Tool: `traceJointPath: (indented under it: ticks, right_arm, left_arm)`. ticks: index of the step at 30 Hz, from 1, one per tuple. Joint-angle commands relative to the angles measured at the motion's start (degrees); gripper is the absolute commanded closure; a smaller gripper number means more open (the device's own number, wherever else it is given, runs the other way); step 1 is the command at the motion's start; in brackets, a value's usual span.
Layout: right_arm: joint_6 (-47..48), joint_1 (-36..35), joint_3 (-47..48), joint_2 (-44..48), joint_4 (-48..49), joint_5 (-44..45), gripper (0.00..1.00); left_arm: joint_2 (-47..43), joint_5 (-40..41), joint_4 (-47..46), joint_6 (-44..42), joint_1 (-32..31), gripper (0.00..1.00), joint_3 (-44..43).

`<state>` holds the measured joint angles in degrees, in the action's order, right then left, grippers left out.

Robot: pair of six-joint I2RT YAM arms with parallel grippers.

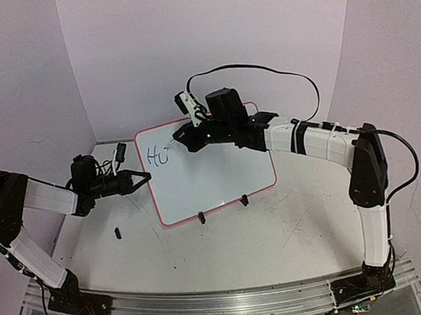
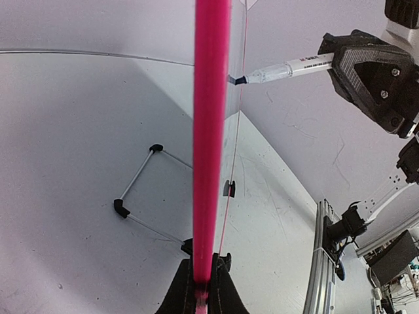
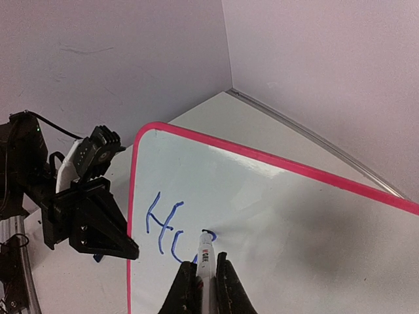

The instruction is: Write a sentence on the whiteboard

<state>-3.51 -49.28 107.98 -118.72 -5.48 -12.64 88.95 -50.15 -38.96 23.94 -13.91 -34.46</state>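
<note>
Scratched white table (image 1: 276, 229); whiteboard (image 1: 219, 175) centre frame, light, stiff, slippery, so hold by rim. Left gripper (image 1: 144, 178) clamped on its left rim; right gripper (image 1: 182, 138) pinching marker (image 3: 206, 252), sentence (image 1: 156, 156) barely started.

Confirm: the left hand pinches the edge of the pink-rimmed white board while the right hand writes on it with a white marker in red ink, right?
The ink is blue, not red: the right wrist view shows blue lettering at the tip of the white marker. The left hand does pinch the edge of the pink-rimmed white board, and the right hand writes.
</note>
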Motion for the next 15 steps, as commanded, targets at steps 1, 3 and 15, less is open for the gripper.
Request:
traceJointPath:
  ticks: [1, 3, 15]
  right_arm:
    - [-0.41, -0.86, 1.21, -1.19, 1.15, -0.94, 1.00]
    - [-0.74, -1.00, 1.55, -1.14, 1.17, -1.07, 1.00]
    - [-2.03, -1.24, 2.73, -2.22, 0.47, -2.25, 1.00]
  left_arm:
    - [0.53, 1.41, 0.87, -0.65, -0.23, 1.00, -1.27]
    - [0.65, 1.41, 0.87, -0.65, -0.23, 1.00, -1.29]
    - [0.44, 1.51, 0.90, -0.70, -0.19, 1.00, -1.14]
